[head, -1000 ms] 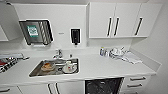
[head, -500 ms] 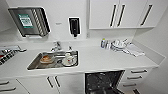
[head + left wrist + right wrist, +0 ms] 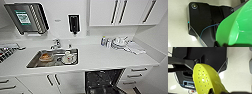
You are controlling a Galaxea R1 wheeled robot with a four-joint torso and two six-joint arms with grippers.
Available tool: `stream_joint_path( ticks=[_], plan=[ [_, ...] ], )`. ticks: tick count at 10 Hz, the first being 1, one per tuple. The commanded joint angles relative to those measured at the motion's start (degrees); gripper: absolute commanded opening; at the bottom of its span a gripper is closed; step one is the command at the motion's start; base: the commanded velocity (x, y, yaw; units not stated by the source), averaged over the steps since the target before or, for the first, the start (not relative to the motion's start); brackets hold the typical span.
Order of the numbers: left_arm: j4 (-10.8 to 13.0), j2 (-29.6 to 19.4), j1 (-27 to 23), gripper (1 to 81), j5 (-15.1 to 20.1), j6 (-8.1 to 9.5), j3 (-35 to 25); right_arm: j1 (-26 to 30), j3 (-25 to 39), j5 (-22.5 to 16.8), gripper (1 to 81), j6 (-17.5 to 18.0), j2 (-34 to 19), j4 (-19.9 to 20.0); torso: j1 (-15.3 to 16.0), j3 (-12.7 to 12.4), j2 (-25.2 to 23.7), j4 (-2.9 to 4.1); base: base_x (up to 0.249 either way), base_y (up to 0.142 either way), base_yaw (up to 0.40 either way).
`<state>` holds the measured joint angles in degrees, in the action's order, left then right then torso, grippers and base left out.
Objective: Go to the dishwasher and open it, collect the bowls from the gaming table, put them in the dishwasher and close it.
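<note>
dishwasher (image 3: 103, 81) open under the white counter (image 3: 100, 58); sink (image 3: 53, 58) holds dishes. green bowl (image 3: 235, 28) at left wrist, yellow perforated bowl (image 3: 204, 80) at right; jaws' state unclear.

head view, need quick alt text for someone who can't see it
A white kitchen counter seen from above, with a steel sink holding dishes and the dishwasher open below, its interior dark. A black wall dispenser hangs above the sink, white dishes sit at the counter's back right, and white cabinets hang overhead.
</note>
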<state>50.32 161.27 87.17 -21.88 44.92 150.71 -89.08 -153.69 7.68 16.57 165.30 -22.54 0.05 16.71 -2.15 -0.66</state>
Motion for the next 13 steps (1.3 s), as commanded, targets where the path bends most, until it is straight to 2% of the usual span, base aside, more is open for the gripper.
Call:
stream_joint_path(
  ticks=[1, 3, 4, 6, 9, 10, 11, 12, 13],
  plan=[
    [1.4, -3.6, -4.2, 1.0, 0.9, 5.35, -8.1, 0.5, 0.0, -3.5, 1.0, 0.2, -0.7, 0.1, 0.0, 0.0, 0.0, 0.0, 0.0, 0.0, 0.0],
    [1.1, -13.0, -5.6, 1.0, 3.4, 5.61, -24.6, 0.5, -0.2, -3.5, 1.0, 0.2, -0.7, 0.2, 0.0, 0.0, 0.0, 0.0, 0.0, 0.0, 0.0],
    [0.9, -15.8, -6.4, 1.0, 5.9, 5.61, -28.5, 0.4, 0.0, -3.5, 1.0, 0.2, -0.7, 0.2, 0.0, 0.0, 0.0, 0.0, 0.0, 0.0, 0.0],
    [0.9, -19.9, -7.6, 1.0, 6.1, 5.61, -32.7, 0.3, -0.2, -3.3, 1.0, 0.2, -0.7, 0.3, 0.0, 0.0, 0.0, 0.0, 0.0, 0.0, 0.0],
    [1.4, -23.4, -7.3, 1.0, 7.1, 5.18, -32.6, 0.3, -0.3, -3.2, 1.0, 0.2, -0.8, 0.3, 0.0, 0.0, 0.0, 0.0, 0.0, 0.0, 0.0],
    [1.3, -23.1, -6.4, 1.0, 8.0, 5.09, -30.3, 0.3, -0.3, -3.2, 1.0, 0.2, -0.8, 0.2, 0.0, 0.0, 0.0, 0.0, 0.0, 0.0, 0.0],
    [0.5, -22.3, -5.6, 1.0, 7.4, 5.35, -25.4, 0.3, 0.0, -3.2, 1.0, 0.2, -0.8, 0.2, 0.0, 0.0, 0.0, 0.0, 0.0, 0.0, 0.0],
    [0.0, -22.3, -5.6, 1.0, 4.4, 6.3, -21.9, 0.4, -0.1, -3.3, 1.0, 0.2, -0.7, 0.1, 0.0, 0.0, 0.0, 0.0, 0.0, 0.0, 0.0],
    [-0.9, -23.4, -5.7, 1.0, -0.3, 8.23, -21.8, 0.4, 0.0, -3.3, 1.0, 0.2, -0.7, 0.1, 0.0, 0.0, 0.0, 0.0, 0.0, 0.0, 0.0]
  ],
)
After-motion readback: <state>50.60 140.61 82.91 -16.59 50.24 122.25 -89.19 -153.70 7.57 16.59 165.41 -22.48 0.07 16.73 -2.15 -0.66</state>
